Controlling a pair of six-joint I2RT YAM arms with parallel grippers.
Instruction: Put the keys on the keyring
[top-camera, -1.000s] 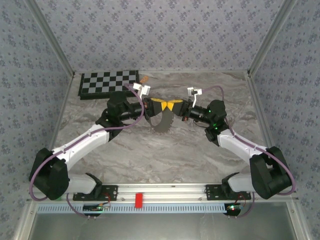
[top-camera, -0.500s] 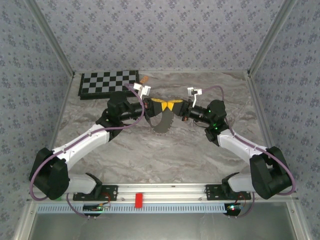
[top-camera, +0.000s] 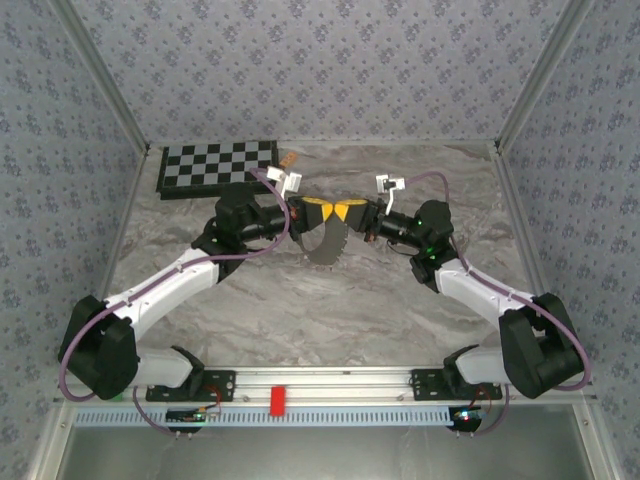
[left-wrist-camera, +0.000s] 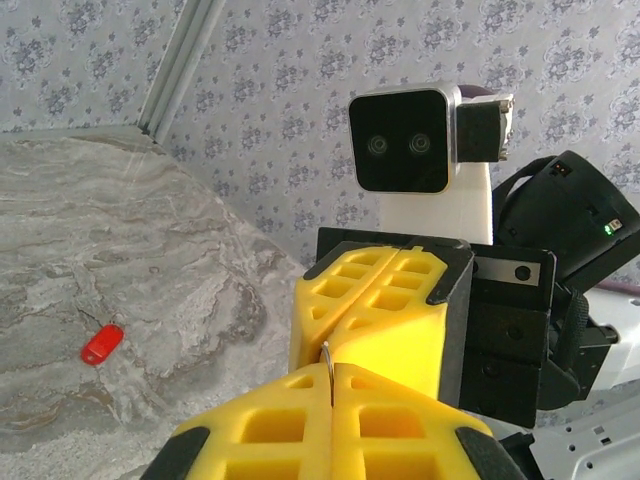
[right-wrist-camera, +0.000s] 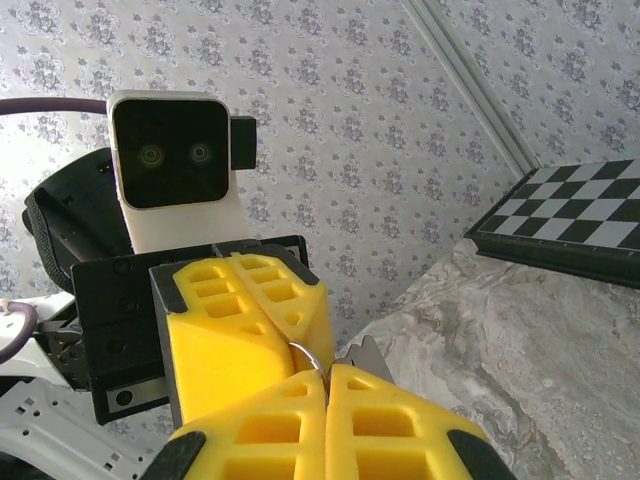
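Above the middle of the table my two grippers meet tip to tip, the left gripper (top-camera: 321, 208) and the right gripper (top-camera: 344, 208). Both are shut on the keyring, a thin silver wire (left-wrist-camera: 327, 358) pinched in the seam of my left gripper (left-wrist-camera: 332, 370). The right gripper's yellow fingers (left-wrist-camera: 385, 305) face it closely. In the right wrist view the keyring wire (right-wrist-camera: 309, 352) arcs out of my right gripper (right-wrist-camera: 326, 372), with a grey metal tab (right-wrist-camera: 364, 356) just behind. The red key (left-wrist-camera: 101, 343) lies flat on the marble, away from both grippers.
A checkerboard (top-camera: 216, 166) lies at the back left with an orange-brown piece (top-camera: 288, 158) by its corner. A red block (top-camera: 277, 399) sits on the front rail. Patterned walls close in the table on three sides.
My left gripper's jaws have closed a little tighter on the keyring wire. Both arms have barely moved.
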